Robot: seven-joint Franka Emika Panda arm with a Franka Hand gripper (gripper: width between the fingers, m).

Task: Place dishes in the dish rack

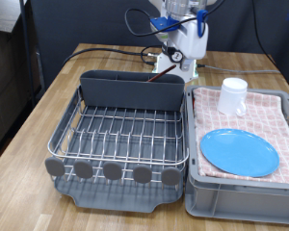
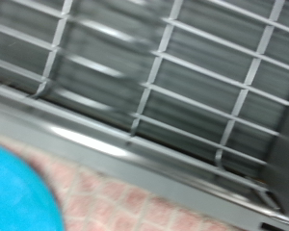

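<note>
The silver wire dish rack (image 1: 64,129) on its dark grey tray stands on the exterior view's left, with a tall grey cutlery trough (image 1: 116,90) at its back. A slim reddish-brown spoon (image 1: 165,76) pokes up from the trough's right end. The light-blue plate (image 1: 239,152) and the white mug (image 1: 233,95) rest on the pink checked cloth in the grey crate (image 1: 241,200) on the right. My gripper (image 1: 186,69) hangs behind the trough's right end, above the rack and crate. The blurred wrist view shows rack wires (image 2: 154,67), cloth (image 2: 135,204) and the plate's edge (image 2: 19,197), with no fingers in sight.
Round grey tabs (image 1: 114,171) line the rack's front edge. Rack and crate stand side by side on a wooden table (image 1: 48,87). Black and grey cables (image 1: 116,50) trail behind the arm. A dark cabinet stands at the far left.
</note>
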